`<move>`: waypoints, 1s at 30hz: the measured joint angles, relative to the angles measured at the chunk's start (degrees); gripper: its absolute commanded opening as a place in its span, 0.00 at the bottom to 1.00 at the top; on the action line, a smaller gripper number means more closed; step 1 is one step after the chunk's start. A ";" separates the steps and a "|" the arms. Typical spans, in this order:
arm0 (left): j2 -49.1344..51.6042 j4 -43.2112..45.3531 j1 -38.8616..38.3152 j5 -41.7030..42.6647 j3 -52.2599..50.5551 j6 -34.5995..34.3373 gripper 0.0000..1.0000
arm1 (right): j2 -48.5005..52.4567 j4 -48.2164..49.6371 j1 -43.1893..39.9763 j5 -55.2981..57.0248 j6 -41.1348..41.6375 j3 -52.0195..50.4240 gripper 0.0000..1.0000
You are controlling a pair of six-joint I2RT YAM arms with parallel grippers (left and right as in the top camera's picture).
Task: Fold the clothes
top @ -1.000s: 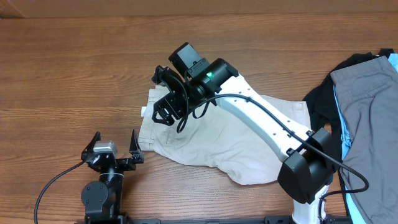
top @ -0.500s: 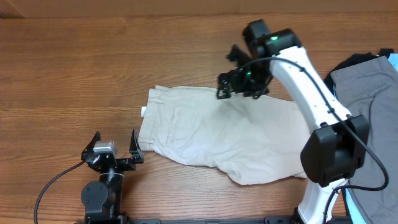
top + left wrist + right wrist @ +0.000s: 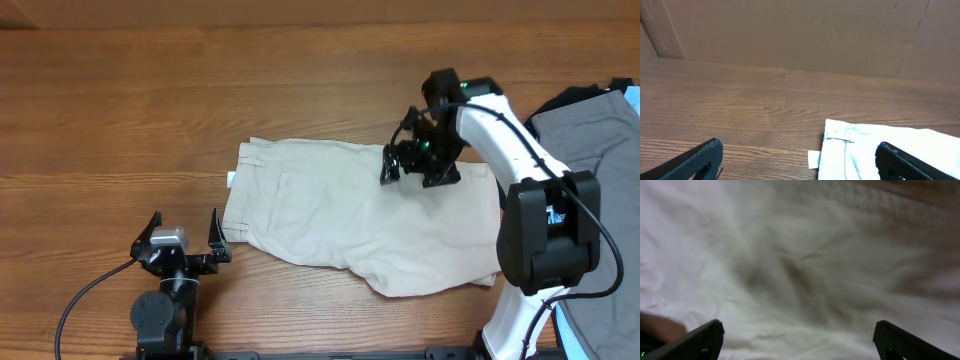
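The clothes, cream shorts [image 3: 320, 215], lie flat across the middle of the wooden table, waistband to the left with a small white tag [image 3: 231, 179]. My right gripper [image 3: 420, 165] hovers open over the shorts' upper right part. In the right wrist view blurred cream cloth [image 3: 800, 255] fills the frame and nothing sits between the fingers. My left gripper [image 3: 185, 222] rests open near the front edge, just left of the waistband's lower corner. In the left wrist view the waistband [image 3: 850, 140] and the tag [image 3: 813, 159] lie ahead between the spread fingers.
A grey garment [image 3: 590, 170] lies on a black garment [image 3: 515, 165] at the table's right edge, close to the shorts' right end. A brown cardboard wall [image 3: 790, 35] stands behind the table.
My right arm has swung from the waistband end across to the right part of the shorts and come down over the cloth. The left arm has stayed still.
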 measured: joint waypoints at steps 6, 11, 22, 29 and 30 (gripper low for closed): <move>0.00 0.00 0.00 0.00 0.00 0.00 1.00 | -0.35 10.62 0.04 0.94 4.07 -8.61 1.00; 0.00 0.00 0.00 0.00 0.00 0.00 1.00 | -2.34 16.59 0.04 0.96 6.10 -11.76 1.00; 0.00 0.00 0.00 0.00 0.00 0.00 1.00 | -2.45 26.49 0.24 -0.68 6.21 -12.24 1.00; 0.00 0.00 0.00 0.00 0.00 0.00 1.00 | -2.43 26.75 0.48 -0.79 5.42 -12.28 1.00; 0.00 0.00 0.00 0.00 0.00 0.00 1.00 | -2.43 26.64 0.48 -0.76 5.22 -12.28 1.00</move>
